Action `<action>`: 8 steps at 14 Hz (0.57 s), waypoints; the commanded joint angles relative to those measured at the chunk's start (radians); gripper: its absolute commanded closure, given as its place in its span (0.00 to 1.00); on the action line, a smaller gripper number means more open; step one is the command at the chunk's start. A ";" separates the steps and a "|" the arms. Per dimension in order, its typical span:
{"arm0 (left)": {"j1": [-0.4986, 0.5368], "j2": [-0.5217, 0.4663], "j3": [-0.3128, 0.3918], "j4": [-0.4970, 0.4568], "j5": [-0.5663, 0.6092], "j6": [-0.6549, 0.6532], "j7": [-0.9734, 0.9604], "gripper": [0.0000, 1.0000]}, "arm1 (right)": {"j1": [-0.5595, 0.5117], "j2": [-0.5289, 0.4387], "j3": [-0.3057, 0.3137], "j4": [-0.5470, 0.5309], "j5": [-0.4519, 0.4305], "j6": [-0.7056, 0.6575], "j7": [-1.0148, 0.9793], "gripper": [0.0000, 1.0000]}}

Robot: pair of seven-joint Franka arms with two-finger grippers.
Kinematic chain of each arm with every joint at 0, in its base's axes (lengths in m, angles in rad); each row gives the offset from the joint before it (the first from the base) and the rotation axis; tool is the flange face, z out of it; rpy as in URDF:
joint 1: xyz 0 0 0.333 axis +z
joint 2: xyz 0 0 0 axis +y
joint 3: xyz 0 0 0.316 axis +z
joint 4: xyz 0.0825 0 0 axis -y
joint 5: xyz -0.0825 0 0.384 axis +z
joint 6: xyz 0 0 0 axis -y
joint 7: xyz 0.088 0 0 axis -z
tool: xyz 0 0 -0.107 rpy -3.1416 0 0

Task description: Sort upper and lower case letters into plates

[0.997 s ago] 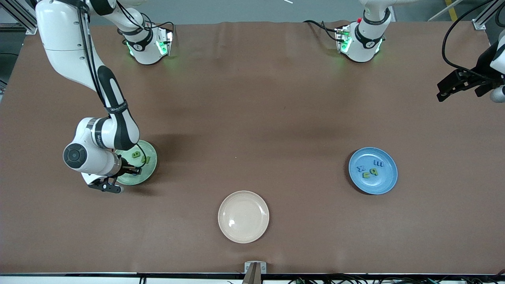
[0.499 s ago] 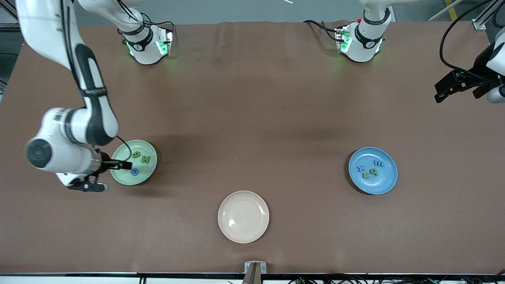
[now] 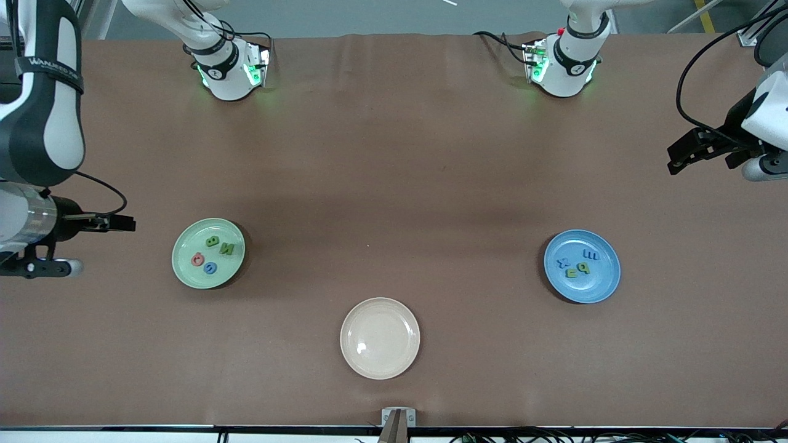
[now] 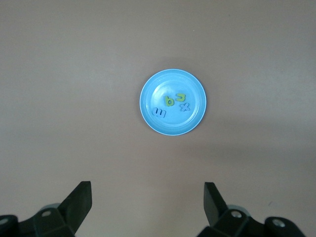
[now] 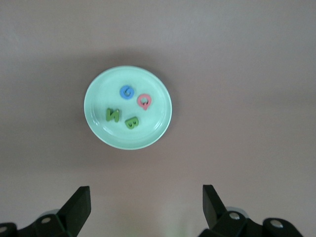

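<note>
The mint green plate [image 3: 184, 269] lies toward the right arm's end and holds two green letters, a pink letter [image 3: 197, 259] and a blue letter [image 3: 210, 267]. It also shows in the right wrist view [image 5: 148, 131]. The blue plate [image 3: 602, 284] lies toward the left arm's end and holds two blue and two green letters; it also shows in the left wrist view [image 4: 168, 126]. My right gripper [image 3: 125, 223] [image 5: 146, 192] is open and empty, up in the air beside the green plate. My left gripper [image 3: 679, 158] [image 4: 146, 190] is open and empty, high over the table's edge.
A cream-beige plate [image 3: 369, 363] lies empty near the front camera, between the two other plates. The two arm bases stand along the table's back edge. Brown cloth covers the whole table.
My right gripper has risen and drawn away from the green plate toward the right arm's end. The pink and blue letters now show in that plate. My left gripper has shifted slightly.
</note>
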 commanded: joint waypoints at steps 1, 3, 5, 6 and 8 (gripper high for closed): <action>0.005 -0.028 -0.002 -0.003 -0.011 -0.001 -0.001 0.00 | -0.015 0.029 0.007 0.114 -0.012 -0.026 -0.005 0.00; 0.011 -0.044 -0.013 -0.003 -0.010 -0.033 -0.009 0.00 | -0.022 0.023 0.004 0.118 -0.009 -0.018 -0.011 0.00; 0.013 -0.044 -0.013 0.000 -0.019 -0.033 -0.020 0.00 | -0.036 0.019 0.012 0.121 0.009 -0.026 0.001 0.00; 0.011 -0.041 -0.013 0.000 -0.017 -0.029 -0.020 0.00 | -0.031 0.012 0.012 0.122 0.006 -0.029 -0.002 0.00; 0.017 -0.042 -0.008 -0.001 -0.019 -0.029 0.001 0.00 | -0.031 -0.024 0.012 0.116 0.015 -0.032 0.001 0.00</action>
